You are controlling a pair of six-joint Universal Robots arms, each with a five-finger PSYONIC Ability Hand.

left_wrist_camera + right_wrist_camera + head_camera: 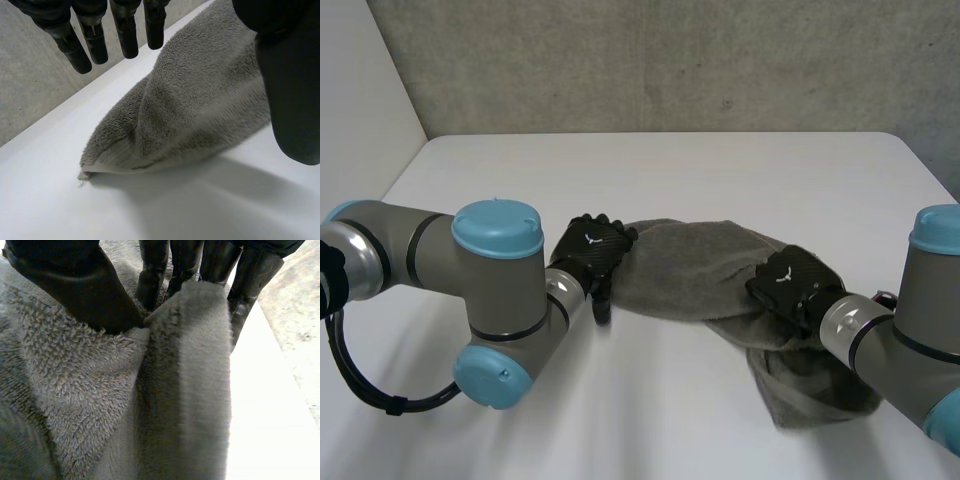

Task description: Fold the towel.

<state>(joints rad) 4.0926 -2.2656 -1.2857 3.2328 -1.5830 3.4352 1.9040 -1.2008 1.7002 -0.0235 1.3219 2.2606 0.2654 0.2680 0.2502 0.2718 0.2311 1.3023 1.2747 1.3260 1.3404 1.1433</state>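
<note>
Grey concrete wall (670,60) stood behind the white worktop (670,170), where a grey towel (690,265) lay bunched near the middle, between the two arms. The left robot hand (590,250) was at the towel's left end, its fingers (125,30) straight and spread above the corner lying on the worktop, grasping nothing. The right robot hand (788,280) was at the towel's right part, thumb and fingers (150,275) pinching a raised fold of cloth.

Rough looped terry towel (690,265); smooth matt table (720,170)
</note>
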